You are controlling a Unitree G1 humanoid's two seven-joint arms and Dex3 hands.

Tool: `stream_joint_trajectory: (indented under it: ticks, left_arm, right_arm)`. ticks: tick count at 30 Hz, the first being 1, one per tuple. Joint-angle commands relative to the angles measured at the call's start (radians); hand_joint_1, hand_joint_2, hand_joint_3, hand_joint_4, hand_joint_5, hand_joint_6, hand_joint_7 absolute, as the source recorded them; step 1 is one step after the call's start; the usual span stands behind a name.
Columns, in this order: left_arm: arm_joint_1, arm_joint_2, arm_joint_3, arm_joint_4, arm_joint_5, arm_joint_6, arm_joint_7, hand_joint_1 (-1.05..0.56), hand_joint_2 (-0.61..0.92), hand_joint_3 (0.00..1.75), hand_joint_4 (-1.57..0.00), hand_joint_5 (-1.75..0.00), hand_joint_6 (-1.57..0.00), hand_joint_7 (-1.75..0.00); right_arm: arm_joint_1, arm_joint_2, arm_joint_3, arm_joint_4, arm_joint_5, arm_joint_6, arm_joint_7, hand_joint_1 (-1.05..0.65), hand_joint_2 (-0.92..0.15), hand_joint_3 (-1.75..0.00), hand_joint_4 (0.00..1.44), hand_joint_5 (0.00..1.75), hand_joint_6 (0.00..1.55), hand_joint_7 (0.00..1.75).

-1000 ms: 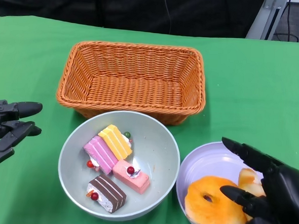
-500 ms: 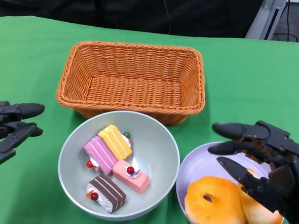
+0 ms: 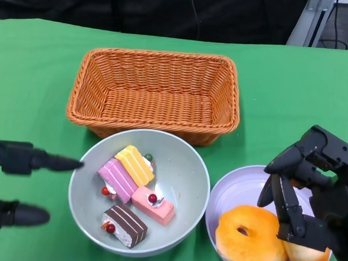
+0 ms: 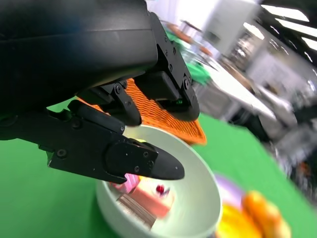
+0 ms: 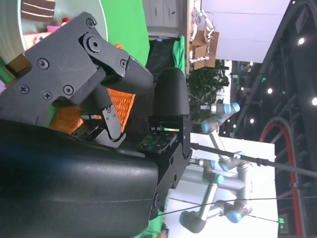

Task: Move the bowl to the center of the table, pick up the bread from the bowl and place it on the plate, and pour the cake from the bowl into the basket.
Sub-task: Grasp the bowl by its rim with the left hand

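Observation:
A grey-green bowl (image 3: 183, 172) sits in front of the wicker basket (image 3: 155, 94) and holds several small cakes (image 3: 134, 165). To its right, a lavender plate (image 3: 235, 187) carries a ring-shaped bread (image 3: 250, 239) and a second bread (image 3: 305, 257). My right hand (image 3: 312, 192) hovers over the plate's right side with its fingers bent downward, holding nothing. My left hand (image 3: 17, 180) is at the bowl's left, fingers spread wide; one fingertip (image 3: 74, 164) reaches the bowl's rim. The left wrist view shows the bowl (image 4: 198, 198) just beyond those fingers (image 4: 124, 158).
Green cloth covers the table (image 3: 295, 84). The basket stands empty behind the bowl, almost touching its far rim. Bowl and plate lie nearly rim to rim. The right wrist view shows a room with other robot arms (image 5: 223, 163) in the distance.
My left hand has moved right toward the bowl and spread its fingers wider. My right hand has lifted and drawn back over the plate, its fingers bending downward.

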Motion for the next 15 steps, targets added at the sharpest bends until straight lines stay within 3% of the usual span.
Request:
stream_joint_trajectory:
  ticks: [1, 6, 11, 15]
  left_arm:
    - [-0.016, 0.028, -0.002, 0.040, 0.039, -0.185, 0.003, -0.71, 0.92, 0.03, -0.69, -0.11, -0.75, -0.02]
    - [-0.053, 0.041, -0.028, 0.110, 0.033, -0.360, 0.024, -0.73, 0.89, 0.00, -0.84, -0.13, -0.87, -0.05]
    - [-0.105, 0.041, -0.055, 0.177, 0.071, -0.520, 0.046, -0.67, 0.88, 0.00, -0.88, -0.12, -0.87, -0.03]
    - [-0.142, 0.032, -0.074, 0.220, 0.147, -0.571, 0.064, -0.63, 0.86, 0.00, -0.95, -0.12, -0.93, -0.04]
  right_arm:
    - [-0.005, -0.002, -0.016, -0.014, 0.044, 0.032, 0.010, -0.09, -0.44, -1.28, 0.78, 1.64, 0.70, 1.45]
    - [-0.013, 0.000, -0.027, -0.013, 0.070, 0.061, 0.016, -0.09, -0.50, -1.18, 0.78, 1.64, 0.69, 1.42]
    - [-0.015, 0.008, -0.025, -0.006, 0.064, 0.061, 0.012, -0.10, -0.50, -1.16, 0.77, 1.62, 0.69, 1.39]
    - [-0.012, 0.015, -0.014, -0.003, 0.045, 0.047, 0.009, -0.12, -0.49, -1.16, 0.77, 1.62, 0.70, 1.37]
